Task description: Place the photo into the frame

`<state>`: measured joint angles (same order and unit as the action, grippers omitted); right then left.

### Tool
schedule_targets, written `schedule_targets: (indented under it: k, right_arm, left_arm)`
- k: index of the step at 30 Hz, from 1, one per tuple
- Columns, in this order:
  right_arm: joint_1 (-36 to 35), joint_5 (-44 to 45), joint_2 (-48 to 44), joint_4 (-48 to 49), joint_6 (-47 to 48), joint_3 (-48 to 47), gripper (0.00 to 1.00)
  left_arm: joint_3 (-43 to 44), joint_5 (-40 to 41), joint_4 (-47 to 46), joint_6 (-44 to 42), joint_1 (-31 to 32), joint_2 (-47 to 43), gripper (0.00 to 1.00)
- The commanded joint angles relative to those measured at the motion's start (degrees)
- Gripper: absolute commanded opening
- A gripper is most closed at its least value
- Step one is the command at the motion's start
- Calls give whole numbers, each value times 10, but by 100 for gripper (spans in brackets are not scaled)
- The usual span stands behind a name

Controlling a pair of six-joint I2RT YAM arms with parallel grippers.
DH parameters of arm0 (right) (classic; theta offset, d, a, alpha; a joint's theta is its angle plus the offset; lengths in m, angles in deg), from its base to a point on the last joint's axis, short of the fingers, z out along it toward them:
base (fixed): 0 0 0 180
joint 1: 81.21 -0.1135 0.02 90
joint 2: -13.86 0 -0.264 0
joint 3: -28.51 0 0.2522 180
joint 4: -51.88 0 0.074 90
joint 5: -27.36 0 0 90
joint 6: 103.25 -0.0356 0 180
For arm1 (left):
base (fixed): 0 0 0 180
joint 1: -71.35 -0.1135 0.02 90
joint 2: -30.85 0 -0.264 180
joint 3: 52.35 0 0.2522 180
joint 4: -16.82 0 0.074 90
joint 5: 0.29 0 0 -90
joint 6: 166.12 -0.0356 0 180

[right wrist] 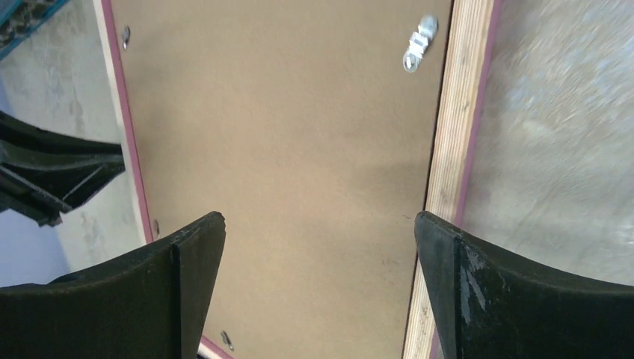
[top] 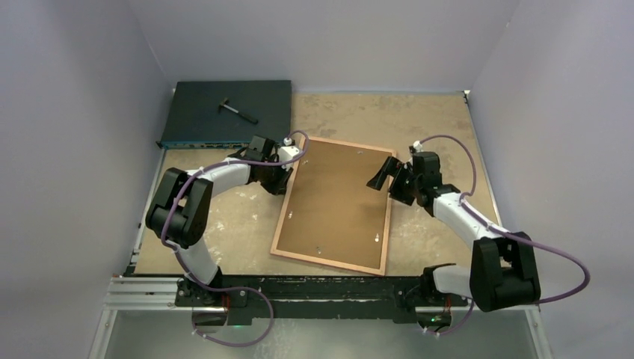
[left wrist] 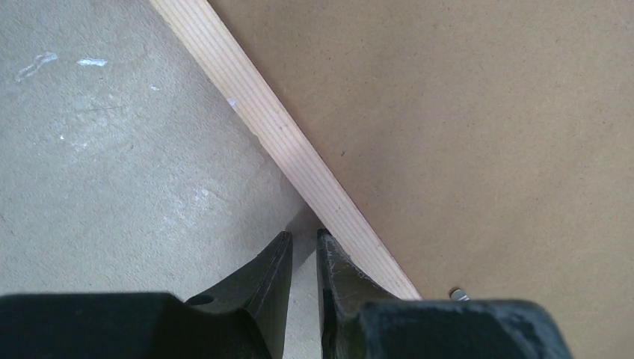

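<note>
The frame (top: 288,206) lies face down in the middle of the table, its pale wooden back rim (left wrist: 299,157) up and a pink outer edge (right wrist: 448,149) showing. The brown backing board (top: 336,198) fills it. The photo is hidden. My left gripper (top: 288,176) sits low at the frame's left rim, jaws a narrow slit apart with only table between them (left wrist: 304,238); its right finger touches the rim. My right gripper (top: 381,178) hovers over the frame's right side, wide open and empty (right wrist: 320,224).
A dark flat electronics box (top: 224,112) sits at the back left with a small dark tool (top: 238,111) on it. Metal turn clips (right wrist: 417,43) dot the backing board. Grey walls close in on the left, back and right.
</note>
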<state>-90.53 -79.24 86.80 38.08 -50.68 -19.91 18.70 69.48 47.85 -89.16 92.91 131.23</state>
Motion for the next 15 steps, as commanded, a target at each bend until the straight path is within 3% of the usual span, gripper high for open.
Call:
schedule_targets:
  k: [1, 7, 15]
  right_arm:
    - [-11, 87, -32, -92, 55, -64, 99]
    - [-13, 120, -56, -123, 71, -88, 98]
    - [-56, 125, -67, -88, 34, -66, 78]
  left_arm:
    - [-16, -19, 29, -1, 5, 0, 17]
    - [-6, -16, 36, 2, 5, 3, 16]
    - [22, -24, 73, 3, -4, -15, 17]
